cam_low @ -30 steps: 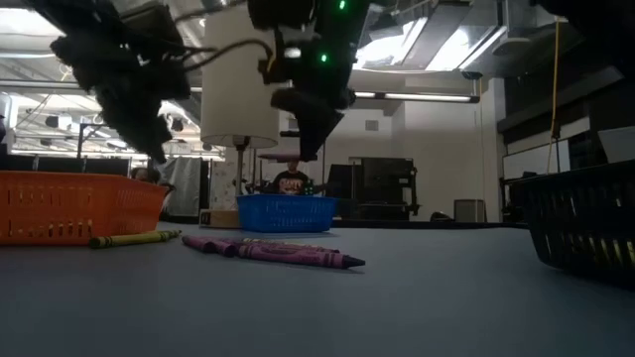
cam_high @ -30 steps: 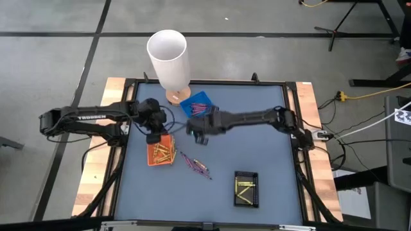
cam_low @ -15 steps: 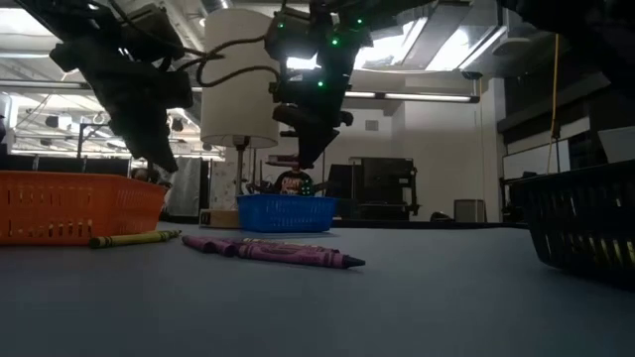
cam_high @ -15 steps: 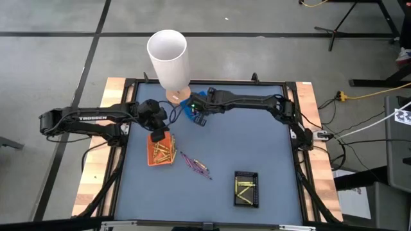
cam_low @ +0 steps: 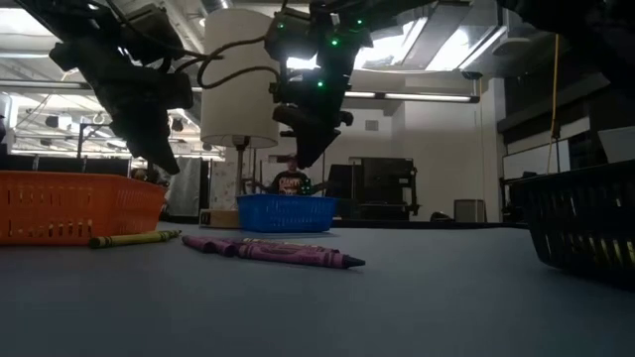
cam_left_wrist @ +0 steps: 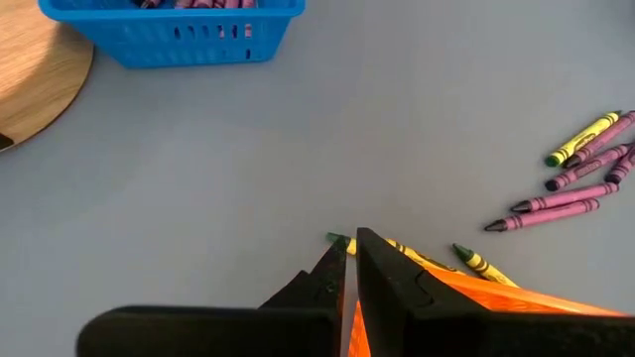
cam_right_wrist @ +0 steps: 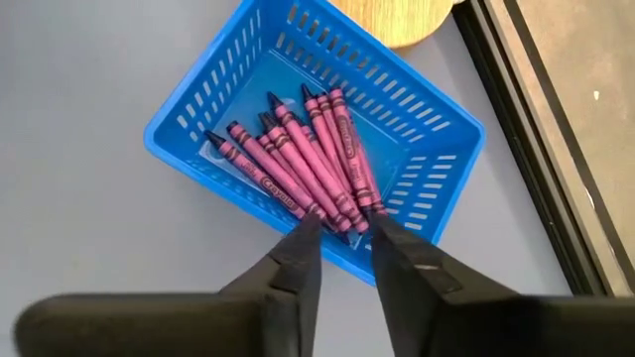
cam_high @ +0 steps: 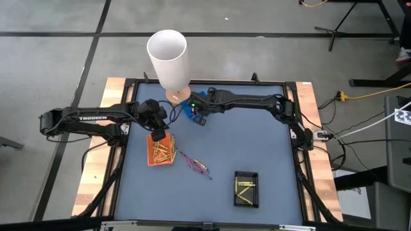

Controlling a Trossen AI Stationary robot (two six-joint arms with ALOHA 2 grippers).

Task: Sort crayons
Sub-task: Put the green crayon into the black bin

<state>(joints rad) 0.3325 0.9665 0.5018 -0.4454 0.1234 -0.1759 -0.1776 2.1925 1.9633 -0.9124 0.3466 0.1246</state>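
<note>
I am holding the right end effector (cam_right_wrist: 342,233) directly above the blue tray (cam_right_wrist: 198,104), fingers parted and pinching nothing, while the left end effector (cam_left_wrist: 349,260), fingers pressed together and empty, is hanging over the orange tray's (cam_high: 151,151) edge nearest the blue tray. I am judging that if the right arm drops, a finger could catch the blue tray's wall and spill its purple crayons (cam_right_wrist: 308,164). I am counting about nine there; five purple and one yellow are lying loose (cam_left_wrist: 580,164) beyond the orange tray, two yellow (cam_left_wrist: 476,260) beside it, and one black tray (cam_high: 246,188) farthest off.
</note>
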